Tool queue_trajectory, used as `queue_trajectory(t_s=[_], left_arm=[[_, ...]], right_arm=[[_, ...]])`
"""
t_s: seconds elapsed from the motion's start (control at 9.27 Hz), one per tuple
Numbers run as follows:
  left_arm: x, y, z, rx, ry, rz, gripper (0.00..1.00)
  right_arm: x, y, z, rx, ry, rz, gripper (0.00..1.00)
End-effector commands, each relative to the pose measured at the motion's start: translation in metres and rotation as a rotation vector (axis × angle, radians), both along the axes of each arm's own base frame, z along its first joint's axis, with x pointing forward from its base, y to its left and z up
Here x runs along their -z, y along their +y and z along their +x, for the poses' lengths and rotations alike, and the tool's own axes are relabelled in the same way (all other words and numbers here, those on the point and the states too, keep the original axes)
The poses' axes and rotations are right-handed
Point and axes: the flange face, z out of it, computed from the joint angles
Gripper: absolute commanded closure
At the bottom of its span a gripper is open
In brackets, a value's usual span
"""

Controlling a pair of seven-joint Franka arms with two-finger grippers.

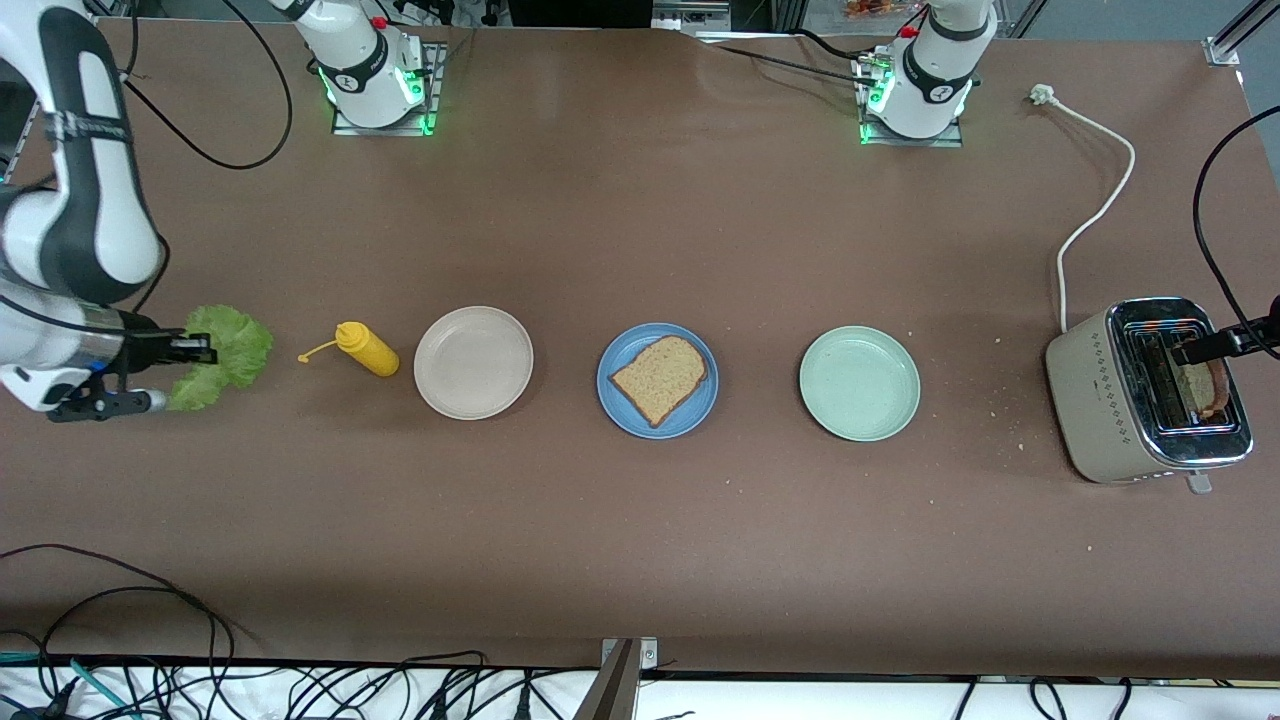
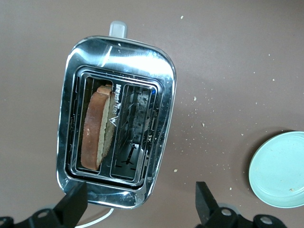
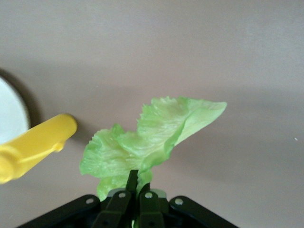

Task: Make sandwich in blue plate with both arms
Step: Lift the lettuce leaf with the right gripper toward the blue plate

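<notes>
Pincer work first: our right pincer (image 3: pixel 135 190) is clamped on the lettuce leaf (image 1: pixel 222 355) at the right arm's end of the bench (image 1: pixel 640 520), its fingers pinched tight on the leaf's edge while the rest ruffles out free. From the front view we cannot tell whether the leaf is already off the bench or only just gripped. Our left pincer (image 2: pixel 142 209) hangs over the toaster (image 1: pixel 1150 395) at the left arm's end, fingers spread wide apart and holding nothing; the second bread slice (image 2: pixel 96 127) stands upright in one slot below it, the other slot bare.

We judge the step in hand to be the lettuce layer. The blue plate (image 1: pixel 622 395) sits mid-bench between the beige plate (image 1: pixel 473 362) and the pale green plate (image 1: pixel 859 383), and one bread slice (image 1: pixel 659 379) already lies flat on it, uncovered. So the next move calls for carrying the leaf up and over the yellow mustard bottle (image 1: pixel 366 349) and the beige plate, then letting it go square over the bread. The leaf is limp, so it may fold or hang off the crust.

Our right arm comes in from the view's edge, pincer pointing nearly straight down. Our left arm waits above the toaster, pointing down into it.
</notes>
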Motion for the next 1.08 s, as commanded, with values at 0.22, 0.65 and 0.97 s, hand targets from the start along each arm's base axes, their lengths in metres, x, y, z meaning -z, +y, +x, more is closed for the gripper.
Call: queue_trajectory(t_s=[0.22,0.65,0.97], left_arm=[[-0.007,0.005,-0.003,0.048,-0.007,-0.014,0.00],[-0.008,0.001,-0.003,0.054,-0.007,-0.014,0.00],[-0.009,0.001,-0.003,0.053,-0.007,-0.013,0.00]], right_arm=[[-0.105,0.049,-0.010,0.031,0.109,0.030,1.00],[-0.110,0.193,-0.014,0.146,0.100,0.008,1.00],[-0.075,0.300,-0.014,0.262,0.062,-0.016,1.00]])
